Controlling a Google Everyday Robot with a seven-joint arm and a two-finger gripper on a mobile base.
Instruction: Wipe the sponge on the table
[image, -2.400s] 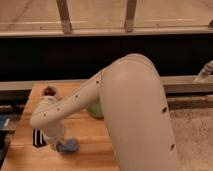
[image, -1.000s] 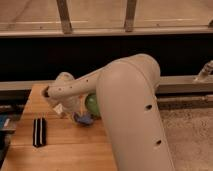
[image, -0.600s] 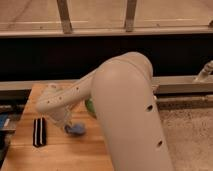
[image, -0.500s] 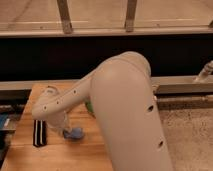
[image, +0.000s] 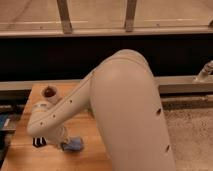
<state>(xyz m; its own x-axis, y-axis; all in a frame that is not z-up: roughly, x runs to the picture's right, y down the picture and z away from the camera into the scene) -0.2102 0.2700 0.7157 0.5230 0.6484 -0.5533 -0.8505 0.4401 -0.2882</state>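
**Sponge at the gripper, low on the table**

Beside the striped bar (image: 38, 142), the gripper (image: 60, 140) sits low at the sponge (image: 75, 145) on the table (image: 87, 158). Its grip cannot be told. Good wiping probably needs even downward pressure and flat strokes.

Robot lab, wooden table (image: 24, 156) by metal railing (image: 64, 17), jaws low over table

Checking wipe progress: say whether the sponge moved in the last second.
Yes: beneath the gripper, the sponge slid along the table toward its near edge, beside the striped oblong.
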